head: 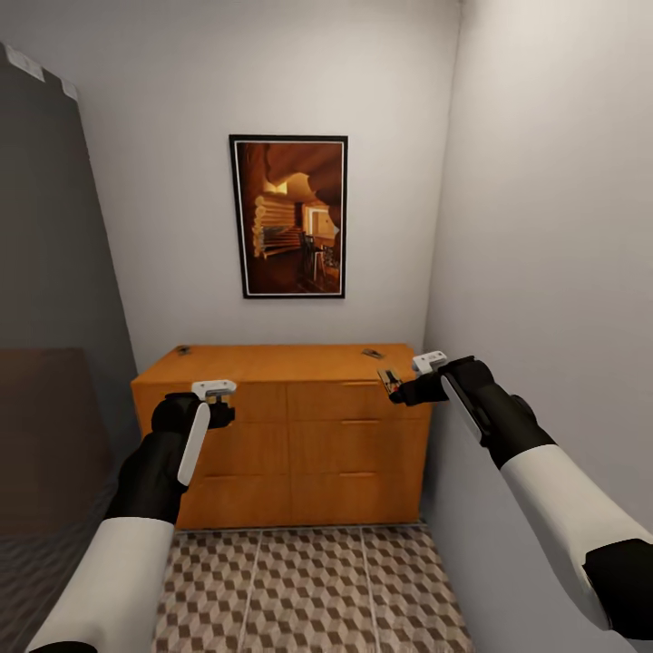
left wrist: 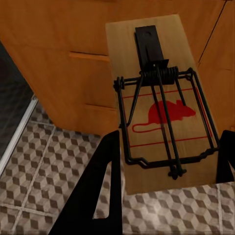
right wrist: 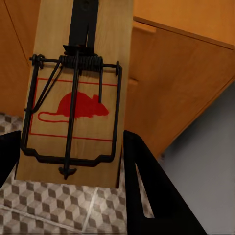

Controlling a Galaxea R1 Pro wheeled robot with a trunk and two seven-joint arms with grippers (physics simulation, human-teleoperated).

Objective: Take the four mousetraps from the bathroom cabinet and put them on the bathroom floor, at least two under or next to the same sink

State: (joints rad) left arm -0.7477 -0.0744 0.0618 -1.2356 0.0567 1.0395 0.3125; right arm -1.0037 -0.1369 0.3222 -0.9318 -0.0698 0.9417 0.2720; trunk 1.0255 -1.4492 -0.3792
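The orange-brown cabinet (head: 281, 435) stands against the back wall. Two mousetraps lie on its top, one near the left back corner (head: 183, 349) and one near the right back corner (head: 372, 354). My left gripper (head: 220, 410) hangs in front of the upper left drawer, shut on a third mousetrap (left wrist: 161, 107) with a red mouse print, held between its black fingers (left wrist: 93, 196). My right gripper (head: 395, 388) is at the cabinet's top right corner, shut on a fourth mousetrap (right wrist: 78, 98). The cube-patterned bathroom floor (head: 308, 589) lies below both. The sink is out of view.
The cabinet sits in a narrow alcove. The white right wall (head: 544, 272) is close beside my right arm. A dark panel (head: 45, 317) runs along the left. A framed picture (head: 290, 216) hangs above the cabinet.
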